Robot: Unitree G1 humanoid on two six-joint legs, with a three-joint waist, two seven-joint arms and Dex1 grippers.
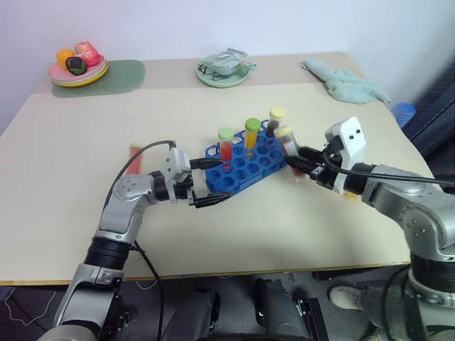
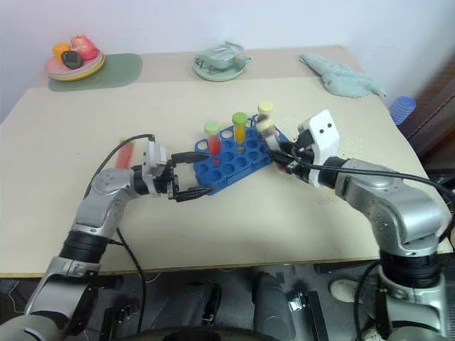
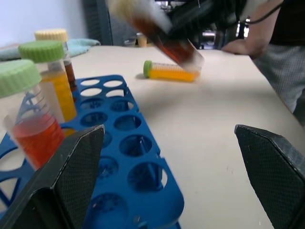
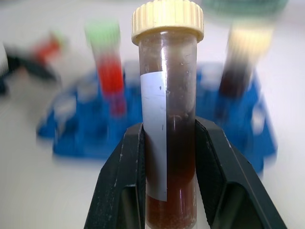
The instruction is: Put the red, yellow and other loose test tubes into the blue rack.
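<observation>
While right gripper [image 4: 167, 186] clamps brown tube [image 4: 167, 124] at rack's [image 1: 245, 162] 3 o'clock | left gripper [image 1: 207, 182] gapes empty, 9 o'clock end.

The blue rack [image 4: 157, 129] and its standing tubes blur behind the held tube [image 4: 167, 119], whose bottom is cut off.

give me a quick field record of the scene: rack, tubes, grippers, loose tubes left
rack: blue rack on the table
tubes in rack: three upright, green-capped red, green-capped yellow, cream-capped dark
right gripper: shut on a cream-capped brown tube, beside the rack's end
left gripper: open, at the rack's near end
loose tubes: red one; green-capped yellow one lying flat
</observation>
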